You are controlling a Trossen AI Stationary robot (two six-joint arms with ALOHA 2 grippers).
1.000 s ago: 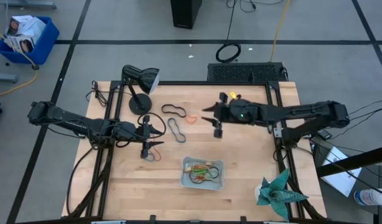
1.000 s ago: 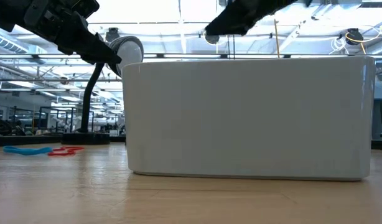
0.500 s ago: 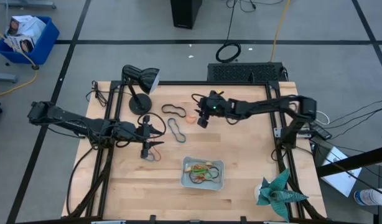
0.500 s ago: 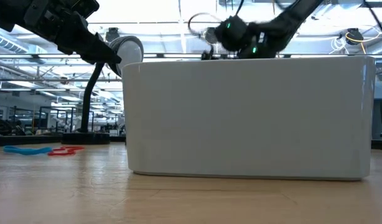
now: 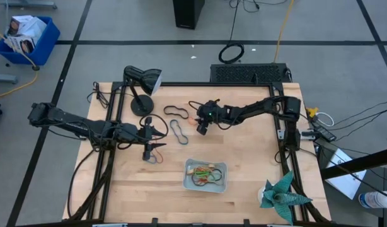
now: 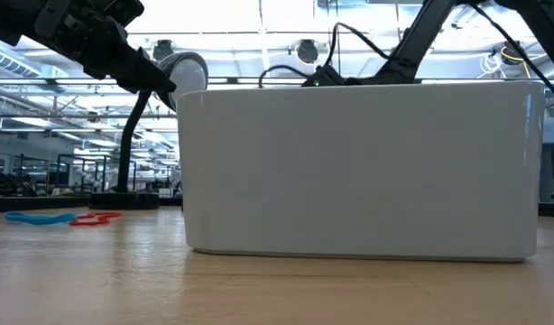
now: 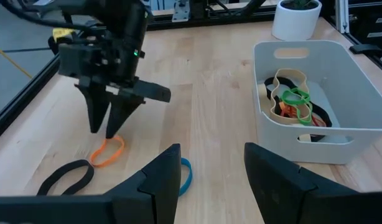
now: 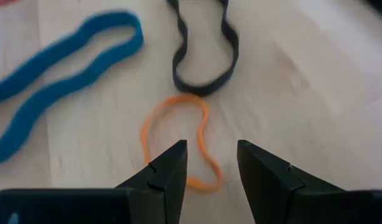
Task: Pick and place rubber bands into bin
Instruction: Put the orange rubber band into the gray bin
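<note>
An orange rubber band (image 8: 178,138) lies flat on the wooden table next to a black band (image 8: 202,57) and a blue band (image 8: 60,57). My right gripper (image 5: 202,124) is open and points down over the orange band (image 7: 109,150), its fingertips on either side of one end, just above the wood. The pale bin (image 5: 206,175) stands toward the near edge and holds several bands (image 7: 290,102). My left gripper (image 5: 153,142) is open and empty, hovering left of centre over a blue band (image 7: 185,175).
The black and blue bands (image 5: 174,111) (image 5: 179,130) lie near the centre. A desk lamp (image 5: 140,88) stands at the far left. A green paper plant (image 5: 282,192) sits at the near right corner. The bin's wall (image 6: 358,171) fills the low view.
My right gripper has gone toward the table's left edge and down, coming to rest over the orange band; in the low view it has sunk behind the bin's wall. The bands have not moved.
</note>
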